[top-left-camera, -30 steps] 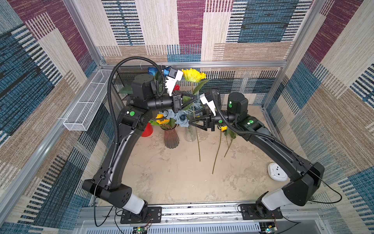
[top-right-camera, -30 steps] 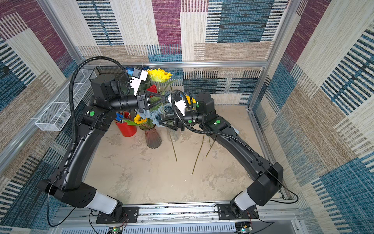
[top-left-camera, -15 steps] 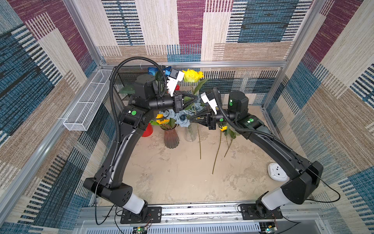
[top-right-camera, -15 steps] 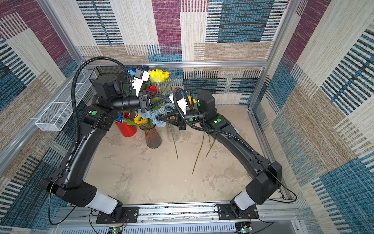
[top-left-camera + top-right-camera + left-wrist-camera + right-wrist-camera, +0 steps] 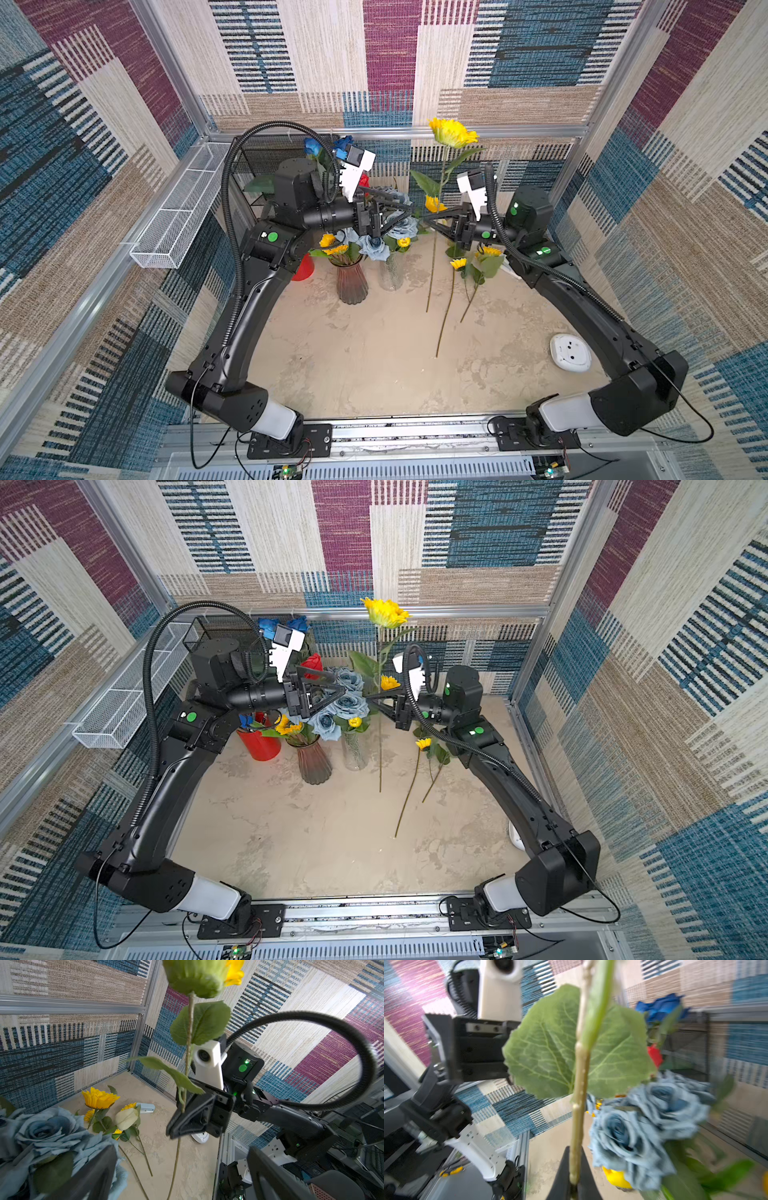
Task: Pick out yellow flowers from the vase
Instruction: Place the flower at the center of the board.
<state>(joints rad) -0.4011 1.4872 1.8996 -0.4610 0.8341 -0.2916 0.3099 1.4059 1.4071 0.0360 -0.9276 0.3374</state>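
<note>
One tall sunflower (image 5: pixel 451 133) clenched mid-stem in my right gripper (image 5: pixel 428 217), left gripper (image 5: pixel 409 210) released wide; next, I judge: lay it beside lying sunflowers (image 5: pixel 458 263) at 5 o'clock.

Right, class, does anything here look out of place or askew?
Yes: one tall sunflower stands upright outside the vases, pinched at its stem by the right gripper. Several smaller yellow flowers lie flat on the table, stems splayed.
</note>
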